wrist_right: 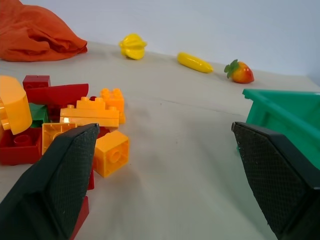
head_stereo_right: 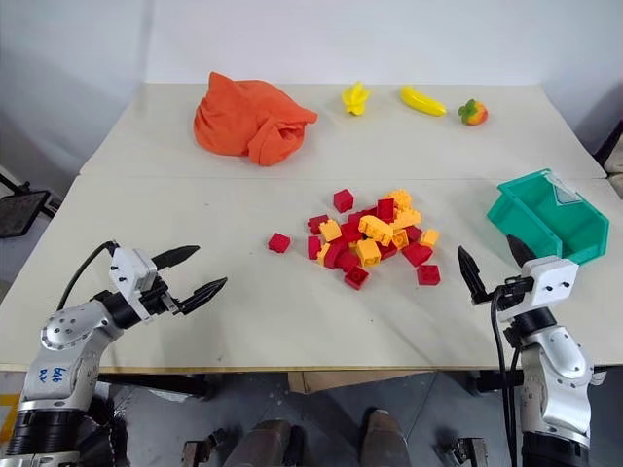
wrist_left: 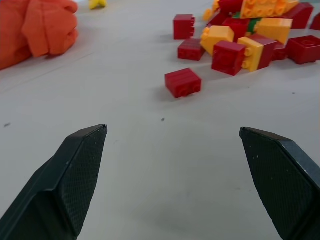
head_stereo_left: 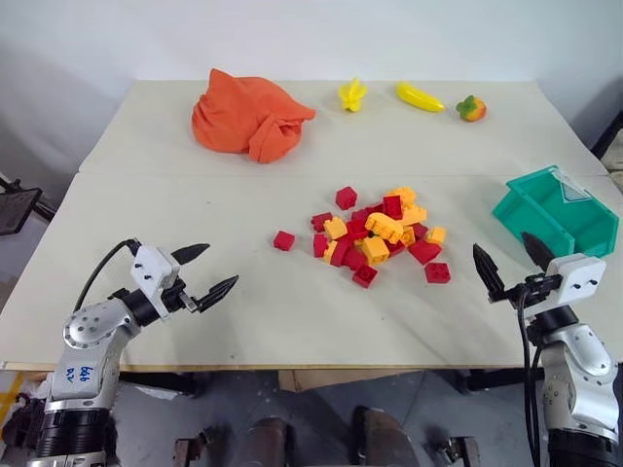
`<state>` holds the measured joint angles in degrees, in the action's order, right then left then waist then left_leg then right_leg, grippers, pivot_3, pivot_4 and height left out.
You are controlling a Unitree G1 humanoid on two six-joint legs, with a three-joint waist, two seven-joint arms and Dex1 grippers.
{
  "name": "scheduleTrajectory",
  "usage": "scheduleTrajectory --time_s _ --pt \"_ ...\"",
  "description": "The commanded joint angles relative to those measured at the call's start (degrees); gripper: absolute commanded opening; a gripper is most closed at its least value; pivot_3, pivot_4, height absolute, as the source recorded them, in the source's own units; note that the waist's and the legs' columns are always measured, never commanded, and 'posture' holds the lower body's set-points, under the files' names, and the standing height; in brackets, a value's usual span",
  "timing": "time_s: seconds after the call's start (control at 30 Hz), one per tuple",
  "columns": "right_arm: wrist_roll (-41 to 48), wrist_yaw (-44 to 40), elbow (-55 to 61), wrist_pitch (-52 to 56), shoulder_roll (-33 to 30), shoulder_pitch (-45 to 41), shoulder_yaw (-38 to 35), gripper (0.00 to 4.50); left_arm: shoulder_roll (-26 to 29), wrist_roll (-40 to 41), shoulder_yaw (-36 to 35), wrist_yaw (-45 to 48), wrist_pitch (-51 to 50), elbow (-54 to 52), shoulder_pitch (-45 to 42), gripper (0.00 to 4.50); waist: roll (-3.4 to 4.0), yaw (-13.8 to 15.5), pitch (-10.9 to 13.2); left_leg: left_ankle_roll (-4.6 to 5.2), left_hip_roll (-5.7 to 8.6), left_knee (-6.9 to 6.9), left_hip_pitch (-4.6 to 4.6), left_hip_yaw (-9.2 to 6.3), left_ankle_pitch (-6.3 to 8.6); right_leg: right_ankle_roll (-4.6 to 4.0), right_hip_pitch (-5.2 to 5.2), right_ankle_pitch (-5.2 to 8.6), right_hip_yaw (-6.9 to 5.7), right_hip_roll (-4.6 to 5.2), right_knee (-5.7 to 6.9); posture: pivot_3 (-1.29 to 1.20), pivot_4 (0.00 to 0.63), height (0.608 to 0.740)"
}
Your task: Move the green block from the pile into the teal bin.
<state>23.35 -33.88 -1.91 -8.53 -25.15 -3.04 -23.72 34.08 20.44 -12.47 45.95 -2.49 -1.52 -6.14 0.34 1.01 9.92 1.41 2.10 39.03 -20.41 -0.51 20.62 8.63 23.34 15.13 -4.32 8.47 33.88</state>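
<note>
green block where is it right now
The green block is buried in the pile at mid-table, a sliver showing in the right wrist view between red and yellow-orange bricks, left of the teal bin.

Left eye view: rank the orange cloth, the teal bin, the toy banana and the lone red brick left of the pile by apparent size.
1. Orange cloth
2. Teal bin, somewhat smaller
3. Toy banana
4. Lone red brick

The banana lies farther from the camera than the brick, so that pair is less sure.

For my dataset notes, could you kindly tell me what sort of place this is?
Probably a robot test tabletop in a plain room: a beige table against a bare white wall holds practice props, namely a pile of red and yellow-orange studded plastic bricks, a teal plastic bin and toy fruit.
</note>
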Motion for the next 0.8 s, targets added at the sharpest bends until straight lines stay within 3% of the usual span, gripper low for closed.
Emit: scheduleTrajectory --time_s 0.03,0.13,0.23,0.3,0.43,0.67,0.8 --pt "1.62 -1.62 0.76 -0.52 -1.90 -0.25 -1.38 4.46 0.21 0.66 -0.80 0.06 0.73 -1.76 -0.14 4.50 0.00 -0.07 0.00 0.00 -0.02 0.00 0.00 0.00 0.00 0.00 0.00 0.00 0.00 -0.02 0.00 0.00 0.150 0.740" --pt "3.38 -3.77 1.64 0.90 -3.17 0.59 -1.29 4.46 -0.13 2.53 -0.68 1.06 -0.28 -2.46 -0.91 4.50 0.00 -0.19 0.00 0.01 -0.02 -0.01 0.00 0.00 0.01 0.00 0.00 0.00 0.00 -0.02 -0.01 0.00 0.150 0.740" --pt "4.58 -13.31 2.46 1.41 -8.64 4.74 -0.76 4.29 1.16 2.48 1.87 5.63 1.09 -4.15 -1.35 4.50 0.00 0.39 0.01 0.04 0.01 0.00 -0.01 0.01 0.02 0.00 0.00 0.00 0.01 0.02 -0.02 0.00 0.150 0.740" --pt "4.68 -19.96 1.29 1.03 -12.96 7.47 -0.47 3.89 2.11 0.84 4.00 8.00 3.06 -5.08 -2.05 4.50 0.00 0.51 0.01 0.09 0.03 0.01 -0.02 0.01 0.05 0.00 -0.03 0.00 0.00 0.02 -0.05 0.00 0.150 0.740" --pt "5.88 -28.67 -1.82 2.76 -18.87 7.77 0.60 2.57 1.59 0.73 7.97 10.51 3.72 -6.82 -5.53 4.50 0.00 0.34 0.01 0.17 0.01 0.07 0.05 0.18 0.09 0.02 -0.16 -0.01 0.00 0.03 -0.15 0.00 0.150 0.740" --pt "4.83 -33.53 0.51 7.75 -17.65 -2.61 11.94 0.19 -1.89 2.74 9.29 9.68 1.64 -3.41 -7.96 4.50 0.00 -1.07 0.01 0.08 -0.18 0.05 0.21 0.23 0.12 0.02 -0.25 -0.01 -0.05 -0.07 -0.11 0.00 0.150 0.740" --pt "1.95 -33.48 0.16 12.83 -14.17 -12.91 21.22 0.02 -2.81 1.21 6.21 6.37 3.96 1.97 -9.42 4.50 0.00 -1.09 0.01 0.07 -0.17 0.12 0.19 0.18 0.11 0.02 -0.23 -0.01 -0.08 -0.06 -0.09 0.00 0.150 0.740"
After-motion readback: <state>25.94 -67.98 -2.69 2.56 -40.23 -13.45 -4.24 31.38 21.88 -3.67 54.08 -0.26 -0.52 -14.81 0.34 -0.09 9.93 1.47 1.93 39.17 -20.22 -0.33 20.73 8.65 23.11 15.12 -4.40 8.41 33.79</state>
